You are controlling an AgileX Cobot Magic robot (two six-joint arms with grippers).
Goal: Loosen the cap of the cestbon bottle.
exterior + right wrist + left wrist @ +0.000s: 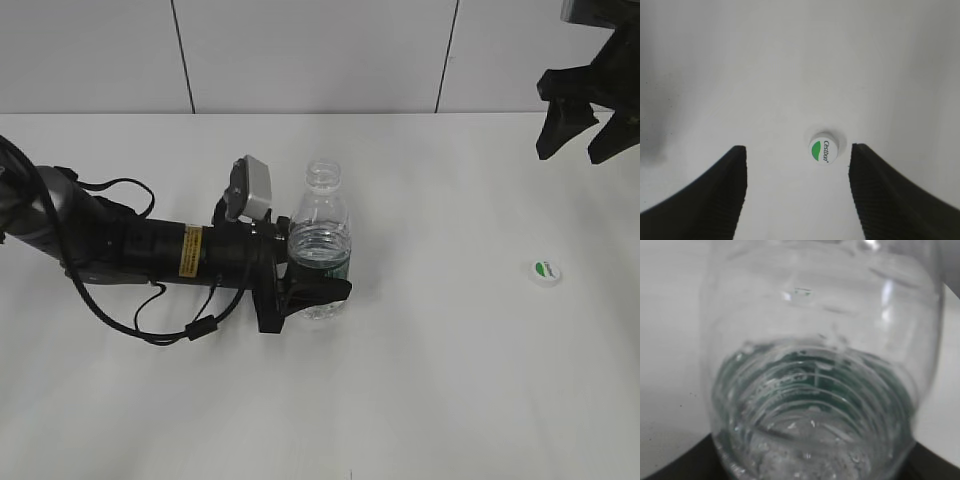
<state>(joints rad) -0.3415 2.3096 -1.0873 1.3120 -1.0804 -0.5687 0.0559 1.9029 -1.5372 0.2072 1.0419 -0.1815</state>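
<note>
The left gripper jaws clamp the uncapped clear plastic cestbon bottle, upright on the white bench. The right gripper hovers far right, jaws apart, above the small white green-patched cap, which lies well right of the bottle.

We read "Cestbon" beside a green patch on the cap; the arm's yellow sticker is too small to read.

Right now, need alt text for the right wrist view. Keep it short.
A small round white plastic cap with a green patch and Cestbon lettering lies alone on the plain white table, top face up. The open right gripper hangs above it, its two black ribbed fingers framing the cap without touching it.
</note>
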